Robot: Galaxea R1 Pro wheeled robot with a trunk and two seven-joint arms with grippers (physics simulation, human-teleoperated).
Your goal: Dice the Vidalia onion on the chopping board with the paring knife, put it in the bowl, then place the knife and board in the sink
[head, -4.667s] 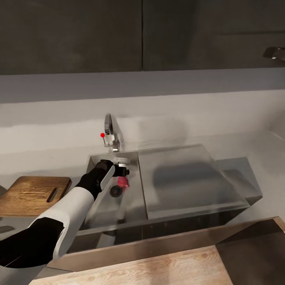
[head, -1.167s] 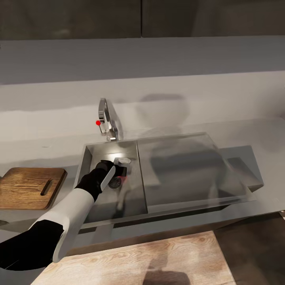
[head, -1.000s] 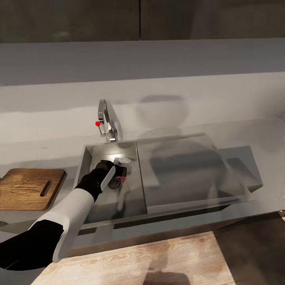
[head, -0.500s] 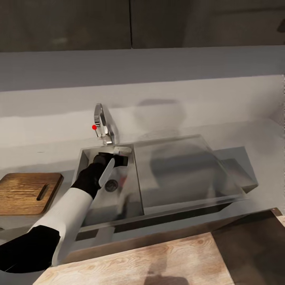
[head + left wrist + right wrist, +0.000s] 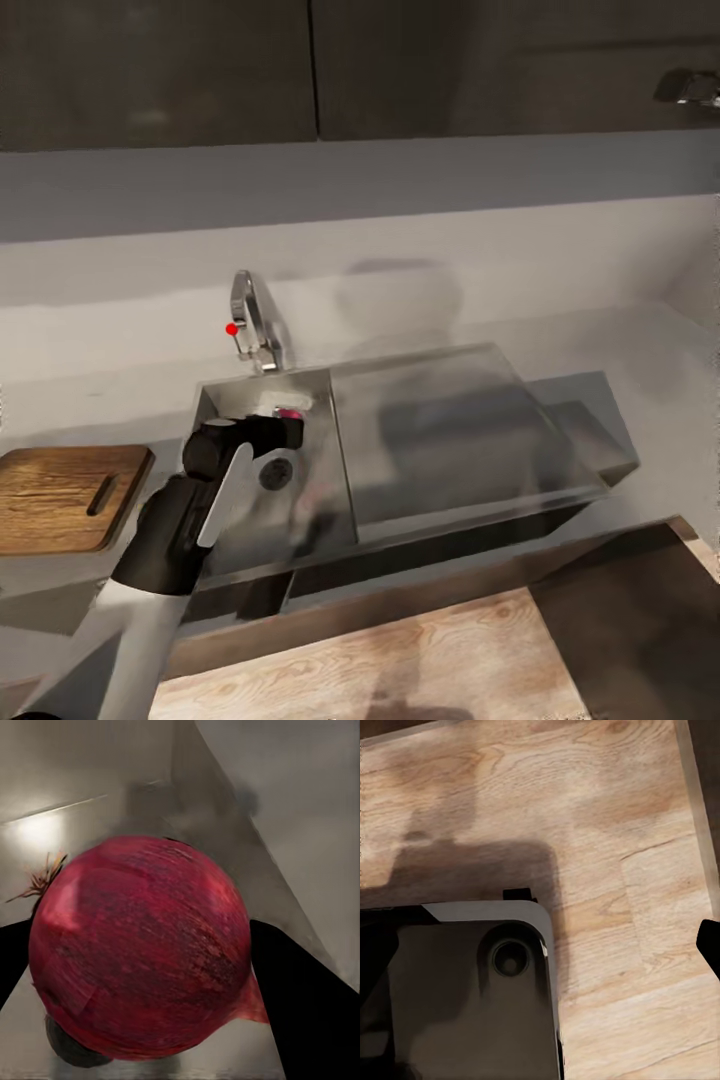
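Observation:
My left gripper [image 5: 290,422] is shut on the Vidalia onion [image 5: 291,411] and holds it above the sink [image 5: 215,400] basin, over the round drain [image 5: 275,473]. In the left wrist view the onion [image 5: 142,952] is a round red-pink bulb with a dry root tuft, and a black finger [image 5: 307,1012] presses on each side of it. The chopping board [image 5: 60,495], brown wood with a slot handle, lies on the countertop [image 5: 100,380] left of the sink. My right gripper [image 5: 540,945] hangs open over a wooden floor. The paring knife and the bowl are out of view.
A curved chrome tap [image 5: 250,325] with a red-tipped lever stands behind the basin. The flat drainboard [image 5: 450,430] extends to the right. Dark wall cabinets [image 5: 300,70] hang above. My dark base [image 5: 457,997] sits on the wooden floor [image 5: 607,817].
My left gripper has lifted from the basin floor with the onion held in it. The head camera has shifted, so the sink sits a little differently in the picture.

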